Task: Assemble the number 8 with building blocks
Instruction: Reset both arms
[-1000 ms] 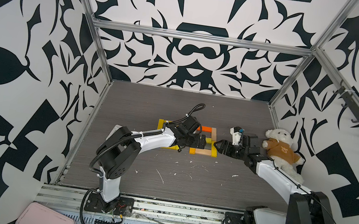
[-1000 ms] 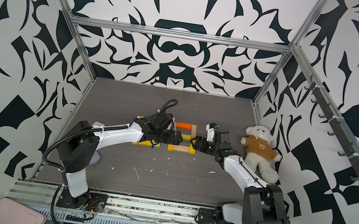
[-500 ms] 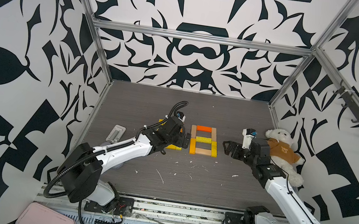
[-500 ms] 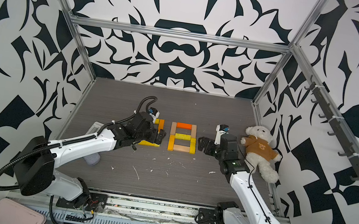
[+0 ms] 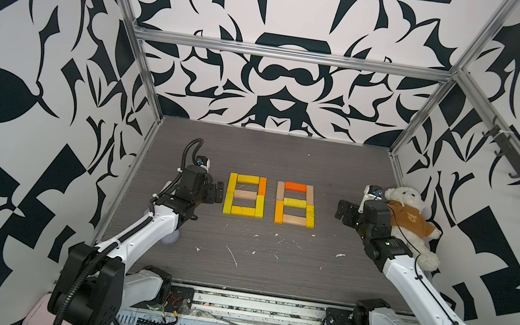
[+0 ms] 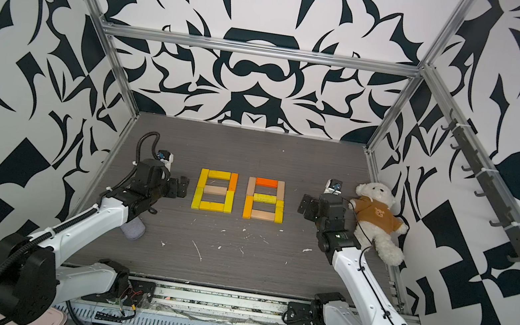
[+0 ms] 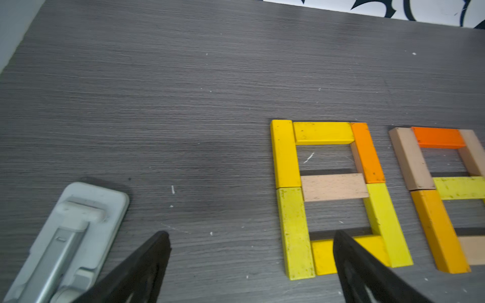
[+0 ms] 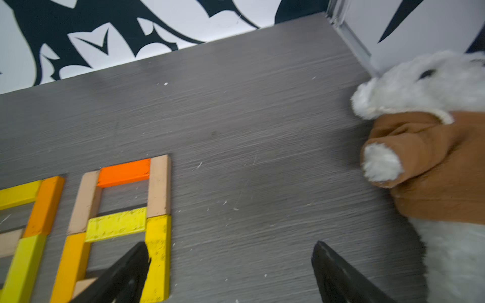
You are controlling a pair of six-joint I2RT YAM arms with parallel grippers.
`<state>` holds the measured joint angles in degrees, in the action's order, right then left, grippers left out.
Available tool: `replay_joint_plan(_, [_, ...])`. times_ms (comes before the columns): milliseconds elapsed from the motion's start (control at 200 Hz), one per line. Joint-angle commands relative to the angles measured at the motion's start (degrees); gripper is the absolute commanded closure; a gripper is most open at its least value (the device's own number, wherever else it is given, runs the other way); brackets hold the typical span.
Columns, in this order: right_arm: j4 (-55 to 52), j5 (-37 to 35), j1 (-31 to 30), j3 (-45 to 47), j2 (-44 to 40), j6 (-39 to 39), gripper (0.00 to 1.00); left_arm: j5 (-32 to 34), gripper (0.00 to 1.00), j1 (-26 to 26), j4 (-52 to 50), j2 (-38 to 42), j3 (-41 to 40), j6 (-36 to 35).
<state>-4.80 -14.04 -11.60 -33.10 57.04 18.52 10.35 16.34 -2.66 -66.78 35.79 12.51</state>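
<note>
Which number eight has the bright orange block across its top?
The eight beside the teddy bear. Its top bar is a red-orange block, while the other eight has a yellow block there.

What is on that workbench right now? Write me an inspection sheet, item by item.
Surface: grey table, white flecks scattered.
Job's things: blocks laid flat as two eights side by side; none loose.
Clutter: teddy bear against the right wall; pale grey gadget near the left arm.
Grippers: left gripper open, empty, beside the blocks; right gripper open, empty, between blocks and bear.
Cables: black hose looped above the left wrist; thin cable crossing the bear.
Surroundings: black-and-white patterned walls, metal frame.
</note>
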Motion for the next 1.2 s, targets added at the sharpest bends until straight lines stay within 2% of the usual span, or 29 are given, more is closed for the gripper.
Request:
replay_joint_plan(0, [6.61, -8.56, 0.17, 1.04, 1.26, -5.16, 0.01, 2.05, 0.01, -2.91, 5.46, 1.45, -2.52, -5.23])
replay_joint_plan(105, [11.97, -8.05, 0.17, 3.19, 3.71, -9.68, 0.01, 2.65, 0.01, -4.9, 12.25, 0.28, -5.92, -7.85])
replay_joint_plan(250, [21.03, -7.57, 0.2, 6.39, 8.25, -13.31, 0.01, 1.69, 0.01, -6.35, 26.61, -4.83, -11.76, -15.36])
replay_joint_plan(360, [23.38, -7.98, 0.26, 6.41, 13.01, -13.71, 0.01, -1.48, 0.01, -8.45, 28.07, -9.12, -10.49, -15.39])
replay_joint_plan(425, [27.46, -8.1, 0.26, 7.69, 15.6, -14.5, 0.01, -2.3, 0.01, -9.01, 35.47, -10.4, -12.3, -15.75])
replay_joint_plan(505, [35.43, -8.03, 0.39, 10.13, 18.46, -15.89, 0.01, -4.78, 0.01, -10.88, 39.03, -11.75, -12.45, -16.12])
replay_joint_plan(545, [39.64, -6.91, 0.96, 10.99, 20.01, -16.61, 0.01, -6.67, 0.01, -12.33, 42.93, -12.57, -13.43, -14.98])
replay_joint_plan(605, [40.09, -3.75, 2.07, 10.22, 21.06, -17.63, 0.01, -11.57, 0.01, -15.94, 50.05, -14.72, -15.48, -11.62])
replay_joint_plan(675, [46.18, -2.09, 3.35, 11.03, 23.25, -18.36, 0.01, -13.79, 0.01, -18.69, 56.22, -19.11, -17.16, -9.04])
replay_joint_plan(750, [52.28, 2.2, 5.66, 12.17, 26.45, -18.5, 0.01, -16.94, 0.01, -19.31, 68.86, -24.65, -19.67, -9.1])
replay_joint_plan(845, [57.96, 8.89, 7.69, 13.92, 30.14, -18.08, 0.0, -19.16, 0.01, -19.33, 58.73, -20.91, -17.88, -10.08])
replay_joint_plan(905, [62.98, 11.11, 7.99, 14.97, 32.58, -18.27, 0.0, -23.68, 0.01, -19.28, 57.98, -22.54, -16.01, -11.77])
replay_joint_plan(940, [60.56, 12.83, 8.17, 14.65, 31.53, -19.0, 0.01, -26.69, 0.01, -19.24, 57.25, -23.75, -14.59, -12.87])
replay_joint_plan(995, [57.48, 15.72, 8.78, 13.34, 31.52, -19.69, 0.0, -26.8, 0.01, -19.24, 54.44, -22.46, -14.48, -12.85])
replay_joint_plan(1035, [57.79, 14.83, 8.78, 13.13, 31.9, -19.34, 0.01, -26.61, 0.01, -19.31, 53.45, -22.46, -13.92, -13.04])
replay_joint_plan(1085, [56.62, 9.85, 8.79, 12.61, 31.78, -17.39, 0.0, -26.25, 0.01, -19.24, 55.99, -23.05, -14.54, -12.65])
replay_joint_plan(1195, [56.34, 9.0, 8.81, 12.7, 31.68, -17.48, 0.0, -26.52, 0.01, -19.24, 55.11, -22.69, -14.52, -12.69])
